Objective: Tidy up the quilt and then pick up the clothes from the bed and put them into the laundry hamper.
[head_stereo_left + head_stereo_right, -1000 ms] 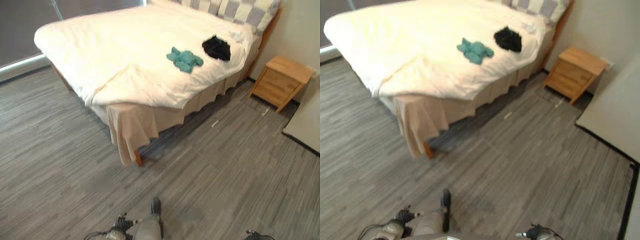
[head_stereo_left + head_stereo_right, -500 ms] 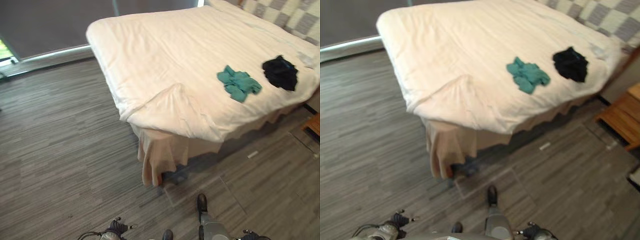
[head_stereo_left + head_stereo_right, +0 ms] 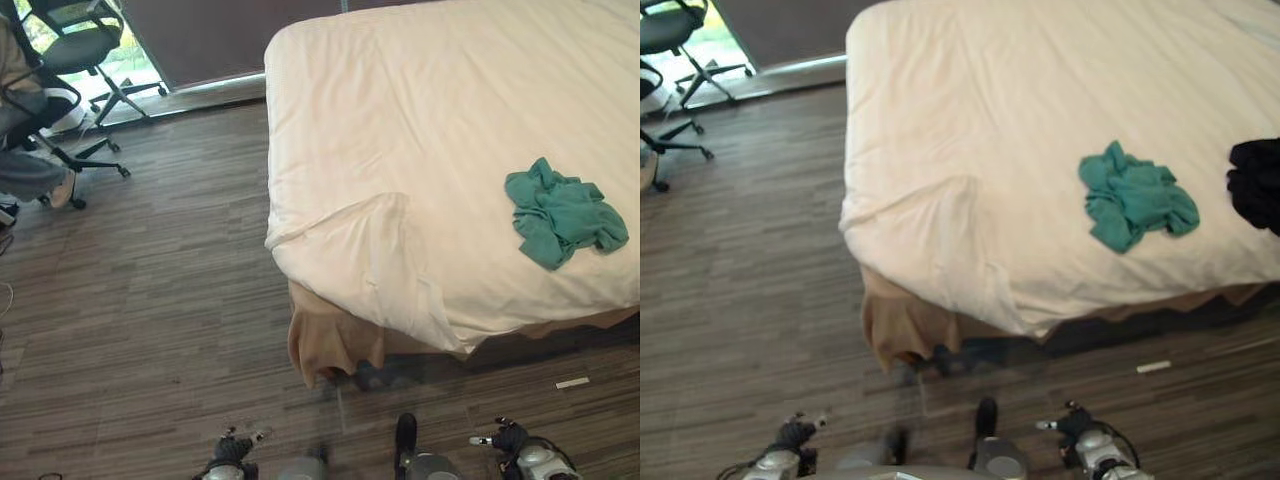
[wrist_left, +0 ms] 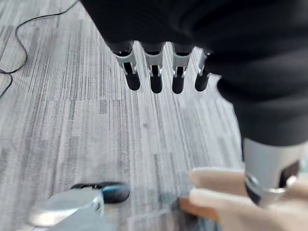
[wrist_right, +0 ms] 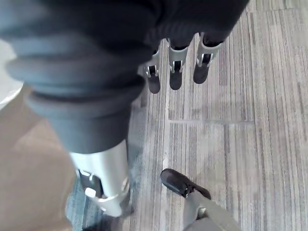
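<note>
A white quilt [image 3: 420, 110] covers the bed, and its near corner [image 3: 365, 250] is folded back and rumpled. A teal garment [image 3: 562, 212] lies crumpled on the quilt near the bed's right side. A black garment [image 3: 1258, 182] lies just beyond it at the edge of the right eye view. My left hand [image 4: 154, 77] hangs low above the floor with relaxed fingers, holding nothing. My right hand [image 5: 175, 72] hangs the same way, fingers straight over the floorboards. Both hands are well short of the bed.
A tan bed skirt [image 3: 330, 345] hangs below the quilt's near corner. Two office chairs [image 3: 85, 45] stand at the far left by the window, with a person's leg and shoe [image 3: 55, 188] beside them. A small white strip [image 3: 572, 382] lies on the wood floor.
The camera has swung left and come closer to the bed: nightstand and pillows have left the view, chairs have come in. The clothes and quilt lie as before.
</note>
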Robot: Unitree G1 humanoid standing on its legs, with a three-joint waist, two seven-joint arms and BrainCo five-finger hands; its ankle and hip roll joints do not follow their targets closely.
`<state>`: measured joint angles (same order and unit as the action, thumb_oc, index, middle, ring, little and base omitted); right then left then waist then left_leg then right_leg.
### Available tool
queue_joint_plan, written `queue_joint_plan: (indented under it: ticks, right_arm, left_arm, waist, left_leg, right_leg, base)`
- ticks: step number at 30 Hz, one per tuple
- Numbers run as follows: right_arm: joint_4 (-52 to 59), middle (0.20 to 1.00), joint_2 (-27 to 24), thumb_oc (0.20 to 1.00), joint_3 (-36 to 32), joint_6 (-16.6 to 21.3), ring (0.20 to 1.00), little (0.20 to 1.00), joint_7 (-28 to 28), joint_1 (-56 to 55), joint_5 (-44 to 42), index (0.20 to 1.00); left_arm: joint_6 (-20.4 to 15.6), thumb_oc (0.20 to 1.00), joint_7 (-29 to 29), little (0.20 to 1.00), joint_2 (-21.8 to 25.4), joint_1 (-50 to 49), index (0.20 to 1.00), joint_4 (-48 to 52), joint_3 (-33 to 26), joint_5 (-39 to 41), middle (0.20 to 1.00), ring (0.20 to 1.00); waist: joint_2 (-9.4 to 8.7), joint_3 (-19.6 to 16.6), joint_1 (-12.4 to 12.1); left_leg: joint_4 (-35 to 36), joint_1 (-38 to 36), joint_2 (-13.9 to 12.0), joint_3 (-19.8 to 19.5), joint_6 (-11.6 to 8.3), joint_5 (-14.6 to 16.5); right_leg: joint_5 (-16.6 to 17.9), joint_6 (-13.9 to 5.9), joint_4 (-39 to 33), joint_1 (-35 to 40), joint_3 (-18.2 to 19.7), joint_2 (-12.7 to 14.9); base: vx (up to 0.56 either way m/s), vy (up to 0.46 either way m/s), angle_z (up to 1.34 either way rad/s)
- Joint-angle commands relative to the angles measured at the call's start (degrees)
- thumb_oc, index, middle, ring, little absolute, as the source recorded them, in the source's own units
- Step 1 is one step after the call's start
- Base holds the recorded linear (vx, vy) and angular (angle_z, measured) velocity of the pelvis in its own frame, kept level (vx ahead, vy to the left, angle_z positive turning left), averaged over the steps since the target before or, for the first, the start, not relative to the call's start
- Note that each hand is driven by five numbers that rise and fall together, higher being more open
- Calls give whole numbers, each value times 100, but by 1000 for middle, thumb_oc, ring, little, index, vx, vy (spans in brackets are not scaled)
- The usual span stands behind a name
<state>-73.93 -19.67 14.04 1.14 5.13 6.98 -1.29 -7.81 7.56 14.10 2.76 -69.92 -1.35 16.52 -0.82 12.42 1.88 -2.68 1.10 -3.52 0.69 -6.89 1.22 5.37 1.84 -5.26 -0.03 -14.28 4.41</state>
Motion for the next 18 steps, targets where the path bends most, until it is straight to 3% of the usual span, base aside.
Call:
queue_joint_plan:
  ticks: [1,2,3,4,6,10,11,12,13,14,18]
  right_arm:
    - [27,1000,-26,1000,13,-6,1000,1000,131,-261,409,1000]
    - [91,1000,-8,1000,-59,2,1000,1000,155,-354,416,1000]
    - [288,1000,-3,1000,-71,18,1000,1000,140,-525,414,1000]
    - [291,1000,-1,1000,-70,16,1000,1000,140,-525,414,1000]
    - [336,1000,-25,1000,-86,42,1000,1000,81,-653,395,1000]
    - [220,1000,-23,1000,30,42,1000,1000,-63,-624,393,1000]
    - [192,1000,-20,1000,85,43,1000,1000,-103,-567,338,1000]
    - [190,1000,-12,1000,68,44,1000,1000,-103,-563,338,1000]
    - [163,1000,-11,1000,128,46,1000,1000,-112,-547,296,1000]
    - [161,1000,-4,1000,111,46,1000,1000,-111,-545,296,1000]
    - [23,1000,-2,1000,257,50,1000,1000,-86,-467,260,1000]
  left_arm:
    - [-737,1000,525,1000,660,-233,1000,909,-689,1596,1000,1000]
    - [-889,1000,708,1000,824,-171,1000,1343,-781,1559,1000,1000]
    - [-907,1000,939,1000,1151,-213,1000,2388,-738,923,1000,1000]
    - [-897,1000,946,1000,1148,-219,1000,2403,-742,915,1000,1000]
    - [-838,1000,1060,1000,1578,-108,1000,3479,-706,201,1000,1000]
    - [-574,1000,1161,1000,2401,582,1000,4214,-246,-1322,1000,1000]
    - [-432,1000,1032,1000,2724,1166,1000,4350,256,-2004,1000,1000]
    - [-434,1000,1036,1000,2727,1204,1000,4329,283,-2007,1000,1000]
    - [-333,1000,1054,1000,2972,1852,1000,4282,834,-2594,1000,1000]
    - [-340,1000,1064,1000,2971,1894,1000,4254,867,-2597,1000,1000]
    - [-44,1000,1091,1000,2996,3573,1000,3751,2263,-3568,1000,1000]
  waist:
    - [52,-257,-201]
    - [51,-298,-142]
    - [47,-306,-135]
    - [39,-320,-133]
    - [35,-346,-102]
    - [12,-337,-9]
    - [35,-318,125]
    - [30,-315,103]
    - [50,-309,232]
    - [45,-309,210]
    - [87,-265,502]
  left_leg:
    - [192,-162,-222,-22,85,-56]
    - [317,-267,-338,90,35,-115]
    - [436,-464,-436,102,-3,-151]
    - [442,-444,-426,102,1,-172]
    - [604,-567,-476,79,-21,-188]
    - [729,-698,-523,206,-33,-154]
    - [764,-741,-518,278,-30,-125]
    - [763,-736,-517,284,-29,-123]
    - [768,-752,-512,365,-18,-82]
    - [768,-746,-510,370,-16,-82]
    - [768,-699,-481,536,16,-19]
  right_leg:
    - [-444,-928,244,-100,162,456]
    - [-457,-956,229,-33,68,494]
    - [-481,-964,194,85,92,424]
    - [-466,-964,191,63,94,434]
    - [-463,-977,170,99,82,404]
    - [-405,-1032,135,54,203,390]
    - [-365,-1062,138,-2,286,391]
    - [-365,-1063,141,-11,293,392]
    - [-320,-1094,146,-88,378,390]
    - [-319,-1095,147,-98,384,392]
    - [-205,-1174,145,-350,561,386]
  base:
    - [95,10,7]
    - [176,17,-32]
    - [117,15,-40]
    - [114,4,-4]
    - [44,-5,14]
    - [24,3,-13]
    - [6,21,-20]
    - [0,35,-23]
    - [1,17,-20]
    - [-2,25,-19]
    - [-39,29,-33]
